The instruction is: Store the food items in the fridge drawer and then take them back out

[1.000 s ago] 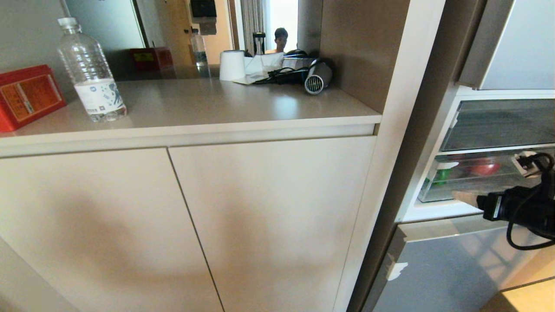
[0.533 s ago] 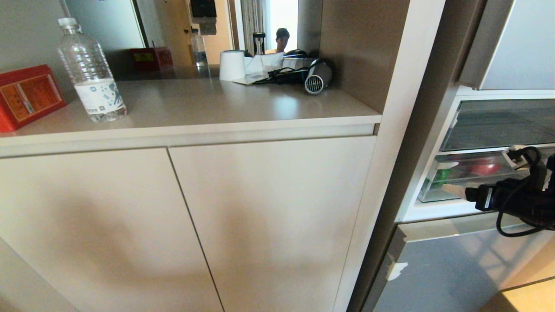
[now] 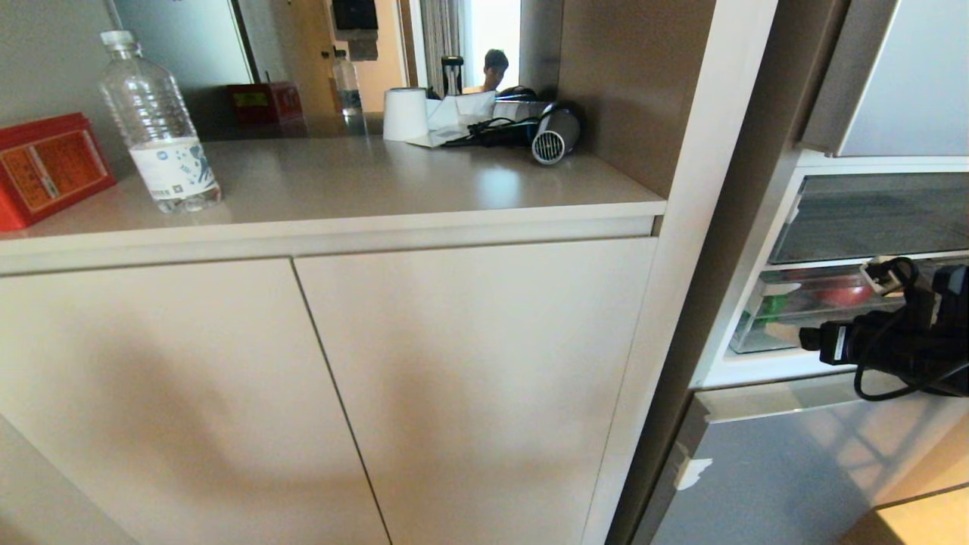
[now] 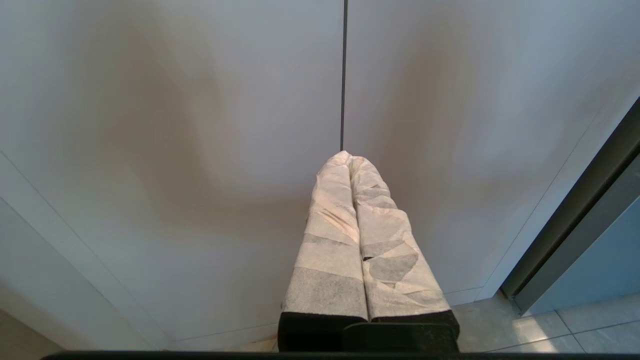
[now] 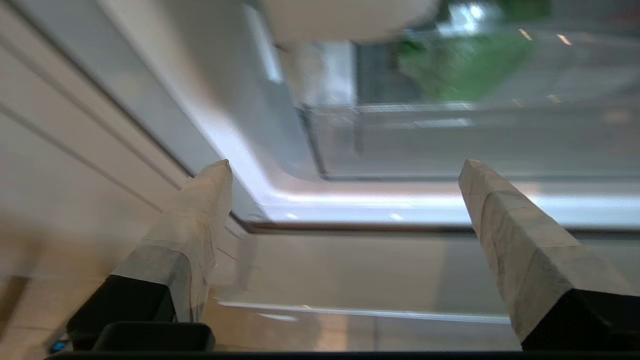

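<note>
One gripper faces the fridge drawer (image 3: 802, 322).
Right gripper (image 5: 345, 172) spread wide, empty: approach the rim level, then close.

Fridge drawer (image 3: 764, 333): a shallow, see-through plastic bin with a whitish rim, seated in the open fridge compartment below a dark glass shelf, its front corner facing outward. Through its clear wall a green item (image 3: 772, 306) shows at the left end and a reddish one (image 3: 846, 291) further right; neither shape is distinct.
</note>
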### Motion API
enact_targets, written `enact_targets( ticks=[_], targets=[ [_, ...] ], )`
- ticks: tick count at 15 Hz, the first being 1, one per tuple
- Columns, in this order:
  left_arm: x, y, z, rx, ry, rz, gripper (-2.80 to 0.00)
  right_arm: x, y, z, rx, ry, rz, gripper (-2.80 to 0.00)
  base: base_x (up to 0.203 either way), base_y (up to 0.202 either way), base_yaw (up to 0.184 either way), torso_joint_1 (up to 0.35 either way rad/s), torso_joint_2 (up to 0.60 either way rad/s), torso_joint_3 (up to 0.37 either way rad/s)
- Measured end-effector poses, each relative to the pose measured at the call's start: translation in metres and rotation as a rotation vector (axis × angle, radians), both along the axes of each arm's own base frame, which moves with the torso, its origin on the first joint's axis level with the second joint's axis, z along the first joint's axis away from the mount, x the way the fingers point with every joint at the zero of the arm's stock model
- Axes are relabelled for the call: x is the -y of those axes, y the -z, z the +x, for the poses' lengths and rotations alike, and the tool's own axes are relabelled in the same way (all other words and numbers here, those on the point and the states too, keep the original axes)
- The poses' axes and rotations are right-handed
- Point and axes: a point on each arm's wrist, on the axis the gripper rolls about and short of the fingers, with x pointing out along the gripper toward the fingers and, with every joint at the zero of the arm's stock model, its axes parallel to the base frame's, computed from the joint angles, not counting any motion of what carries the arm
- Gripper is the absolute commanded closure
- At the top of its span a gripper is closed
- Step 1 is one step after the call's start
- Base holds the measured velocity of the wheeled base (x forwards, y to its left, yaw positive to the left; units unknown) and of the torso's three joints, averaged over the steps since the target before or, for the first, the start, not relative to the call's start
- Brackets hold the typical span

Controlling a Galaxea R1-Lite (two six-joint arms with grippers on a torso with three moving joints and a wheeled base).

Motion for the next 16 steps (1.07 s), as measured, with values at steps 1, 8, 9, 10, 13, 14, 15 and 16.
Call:
enact_targets(
  ticks=[1,8,9,10,13,14,15,16],
  targets=[
    [0.000,0.000,0.000,0.000,0.000,0.000,0.00,0.000,0.000,0.000,-0.006,0.005,-0.006,-2.80,0.000,0.000,0.000,0.000,0.00,0.000],
    [0.000,0.000,0.000,0.000,0.000,0.000,0.00,-0.007,-0.008,0.009,-0.053,0.006,-0.024,-2.80,0.000,0.000,0.000,0.000,0.00,0.000],
    [0.000,0.000,0.000,0.000,0.000,0.000,0.00,-0.008,-0.010,0.012,-0.048,0.001,-0.025,-2.80,0.000,0.000,0.000,0.000,0.00,0.000],
    [0.000,0.000,0.000,0.000,0.000,0.000,0.00,-0.009,-0.011,0.015,-0.041,0.002,-0.030,-2.80,0.000,0.000,0.000,0.000,0.00,0.000],
    [0.000,0.000,0.000,0.000,0.000,0.000,0.00,-0.009,-0.017,0.024,-0.017,0.011,-0.045,-2.80,0.000,0.000,0.000,0.000,0.00,0.000],
    [0.000,0.000,0.000,0.000,0.000,0.000,0.00,-0.008,-0.018,0.027,-0.012,0.013,-0.049,-2.80,0.000,0.000,0.000,0.000,0.00,0.000],
    [0.000,0.000,0.000,0.000,0.000,0.000,0.00,-0.008,-0.018,0.029,-0.018,0.013,-0.048,-2.80,0.000,0.000,0.000,0.000,0.00,0.000],
    [0.000,0.000,0.000,0.000,0.000,0.000,0.00,-0.008,-0.017,0.030,-0.027,0.013,-0.045,-2.80,0.000,0.000,0.000,0.000,0.00,0.000]
  ],
)
